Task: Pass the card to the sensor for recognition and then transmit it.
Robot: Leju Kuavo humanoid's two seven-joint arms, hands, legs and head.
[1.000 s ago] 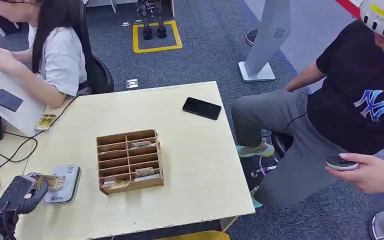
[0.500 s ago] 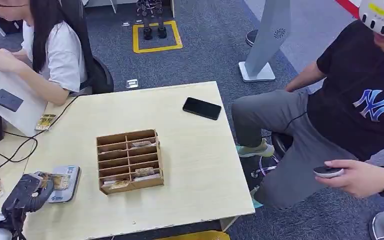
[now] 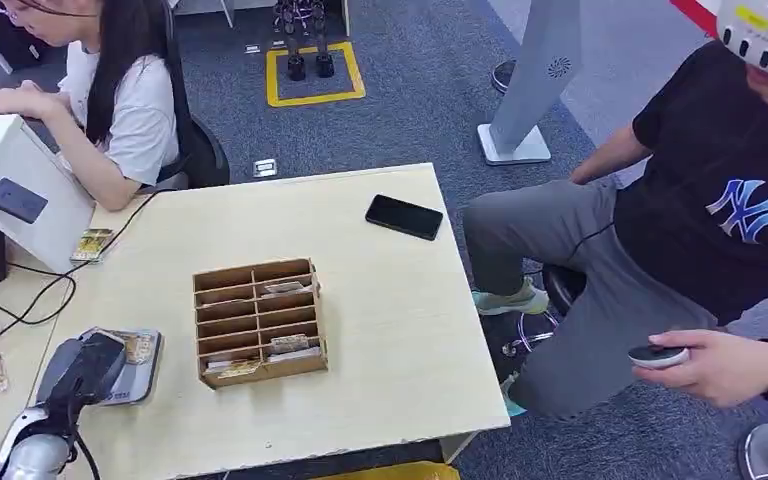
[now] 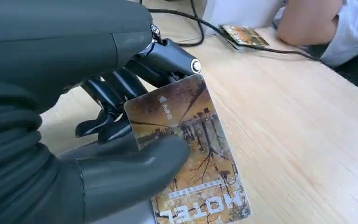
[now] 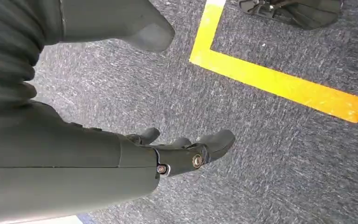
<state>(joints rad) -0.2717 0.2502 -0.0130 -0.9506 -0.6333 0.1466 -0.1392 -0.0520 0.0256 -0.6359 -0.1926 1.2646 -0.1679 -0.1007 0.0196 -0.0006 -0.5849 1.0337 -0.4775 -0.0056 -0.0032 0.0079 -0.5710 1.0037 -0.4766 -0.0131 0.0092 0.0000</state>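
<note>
- Left hand (image 3: 85,365): shifted forward over the grey sensor (image 3: 136,372), card (image 4: 191,149) pinched and brought flat above it.
- Seated person's hand (image 3: 725,368) with remote: lowered slightly.
- Person at left: leaned upright.

High head view over the table (image 3: 380,330); wrist views close, right one floorward.

Your left hand (image 4: 116,135) holds the card (image 4: 191,154).
Thumb on the card's face, dark fingers (image 4: 116,93) behind it, above the wooden table (image 4: 298,121).
</note>
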